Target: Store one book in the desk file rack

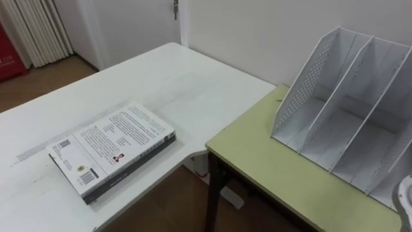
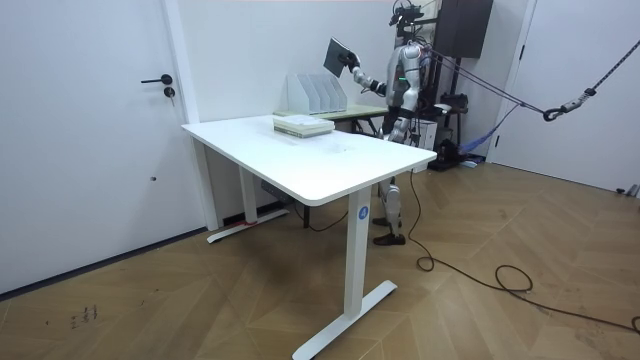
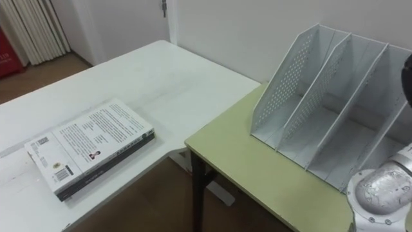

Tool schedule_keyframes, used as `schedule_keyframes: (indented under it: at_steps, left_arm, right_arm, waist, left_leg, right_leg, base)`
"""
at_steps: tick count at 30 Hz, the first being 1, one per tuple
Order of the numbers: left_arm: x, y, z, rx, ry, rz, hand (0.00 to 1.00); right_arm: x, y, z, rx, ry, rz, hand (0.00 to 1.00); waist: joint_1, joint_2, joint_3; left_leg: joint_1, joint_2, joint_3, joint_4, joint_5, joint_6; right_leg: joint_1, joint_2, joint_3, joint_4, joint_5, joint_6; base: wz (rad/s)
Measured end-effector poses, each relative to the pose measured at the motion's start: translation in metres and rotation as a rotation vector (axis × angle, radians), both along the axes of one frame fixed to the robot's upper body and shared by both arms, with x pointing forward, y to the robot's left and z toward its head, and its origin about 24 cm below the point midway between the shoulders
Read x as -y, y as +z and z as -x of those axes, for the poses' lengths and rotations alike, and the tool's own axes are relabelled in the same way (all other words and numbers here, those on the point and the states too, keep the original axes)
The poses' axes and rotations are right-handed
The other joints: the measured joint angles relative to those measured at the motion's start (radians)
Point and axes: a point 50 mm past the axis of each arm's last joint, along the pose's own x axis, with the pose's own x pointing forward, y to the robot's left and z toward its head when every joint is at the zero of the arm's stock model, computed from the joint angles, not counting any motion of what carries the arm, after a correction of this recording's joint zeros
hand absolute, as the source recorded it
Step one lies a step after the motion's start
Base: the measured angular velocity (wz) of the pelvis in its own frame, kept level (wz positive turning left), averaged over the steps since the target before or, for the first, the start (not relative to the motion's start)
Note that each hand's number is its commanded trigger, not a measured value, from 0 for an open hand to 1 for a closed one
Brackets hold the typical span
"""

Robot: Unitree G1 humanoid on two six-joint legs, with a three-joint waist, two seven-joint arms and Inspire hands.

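Note:
A white perforated file rack (image 3: 309,96) with several slots stands on a yellow-green desk (image 3: 257,167). In the room view I stand behind that desk with my right hand (image 2: 352,66) raised and shut on a dark book (image 2: 338,54), which hangs tilted above the rack (image 2: 315,95). My right forearm (image 3: 380,193) shows at the lower right of the eye views, and a dark edge (image 3: 407,77) at the right border. A stack of white-covered books (image 1: 112,151) lies on the white table (image 1: 167,84) to my left. My left hand (image 2: 393,118) stays low beside my body.
The white table (image 2: 330,160) abuts the green desk at a corner, with floor showing in the gap below. A wall runs behind the rack. A door (image 2: 90,130) is at the room view's left. Curtains (image 1: 38,29) hang at the far left.

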Motion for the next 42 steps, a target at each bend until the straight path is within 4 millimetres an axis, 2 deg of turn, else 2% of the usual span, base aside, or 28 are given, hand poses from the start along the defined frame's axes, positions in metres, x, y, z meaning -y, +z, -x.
schedule_keyframes:
  at_steps: [6, 19, 25, 30, 34, 42]
  left_arm:
    - [0.0, 0.0, 0.0, -0.002, 0.003, -0.001, 0.0]
    - [-0.002, 0.0, 0.001, -0.009, 0.042, 0.002, 0.0]
    - [-0.004, -0.001, 0.003, -0.029, 0.046, -0.012, 0.0]
    - [-0.007, 0.0, 0.004, -0.039, 0.072, -0.01, 0.0]
    - [-0.009, 0.0, 0.003, -0.042, 0.073, -0.019, 0.0]
    - [-0.011, 0.0, -0.001, -0.06, 0.068, -0.035, 0.0]
  right_arm:
    - [0.003, -0.009, -0.004, -0.052, 0.006, -0.012, 1.0]
    - [0.008, -0.007, -0.009, -0.048, 0.061, -0.073, 1.0]
    - [0.017, 0.0, -0.025, -0.042, 0.117, -0.141, 1.0]
    - [0.03, 0.002, -0.036, -0.042, 0.138, -0.221, 1.0]
    - [0.036, 0.005, -0.045, -0.028, 0.142, -0.278, 1.0]
    - [0.052, 0.011, -0.063, -0.051, 0.133, -0.346, 1.0]
  waist:
    - [0.0, -0.001, 0.0003]
    - [0.0, -0.006, 0.0028]
    - [-0.004, -0.008, 0.0039]
    - [-0.004, -0.022, 0.0053]
    - [-0.004, -0.026, 0.007]
    - [-0.002, -0.025, 0.004]
  left_leg:
    - [-0.002, -0.002, -0.002, -0.001, 0.0, 0.0]
    - [-0.01, -0.002, -0.003, -0.001, 0.0, 0.0]
    - [-0.007, -0.002, -0.003, -0.001, 0.0, 0.0]
    - [-0.009, -0.003, -0.005, 0.001, 0.0, 0.0]
    - [-0.01, -0.004, -0.005, 0.003, 0.0, 0.001]
    - [-0.015, -0.005, -0.011, 0.008, 0.0, 0.001]
  right_leg:
    - [-0.001, -0.001, -0.001, 0.0, -0.002, 0.001]
    - [-0.007, -0.002, -0.002, -0.001, -0.004, 0.002]
    - [-0.004, -0.003, -0.002, 0.001, -0.003, 0.002]
    - [0.004, -0.003, -0.002, 0.001, -0.003, 0.002]
    - [0.007, -0.004, -0.003, 0.001, -0.003, 0.002]
    - [-0.001, -0.006, -0.008, 0.003, -0.003, 0.002]
  base:
    - [0.0]
    - [0.0]
    - [0.0]
    - [0.0]
    - [0.0]
    - [0.02]
